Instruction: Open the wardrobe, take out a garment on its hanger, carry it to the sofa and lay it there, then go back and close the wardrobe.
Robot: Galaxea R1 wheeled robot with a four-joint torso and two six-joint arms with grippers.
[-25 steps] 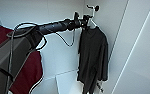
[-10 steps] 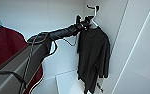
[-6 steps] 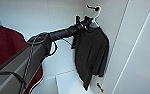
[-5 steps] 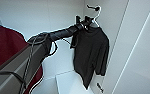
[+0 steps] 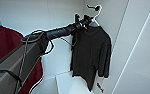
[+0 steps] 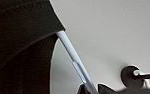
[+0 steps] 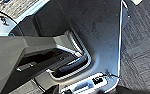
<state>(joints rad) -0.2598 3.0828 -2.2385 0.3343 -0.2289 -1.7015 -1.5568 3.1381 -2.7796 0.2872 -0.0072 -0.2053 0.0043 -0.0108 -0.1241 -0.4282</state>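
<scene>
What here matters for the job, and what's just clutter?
Job: dark shirt; hanger it hangs on; left gripper at the hanger; wardrobe interior.
Clutter: maroon jacket; white box on the wardrobe floor.

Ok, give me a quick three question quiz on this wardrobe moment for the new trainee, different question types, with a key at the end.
1. True or false: the left gripper is at the white hanger that carries the dark garment.
2. Multiple choice: what hangs at the left of the head view? A) a maroon garment B) a yellow towel C) a blue bag
3. Fill in: in the left wrist view, the pale bar running out from under the dark cloth is part of the ____.

Key: 1 true; 2 A; 3 hanger
</scene>
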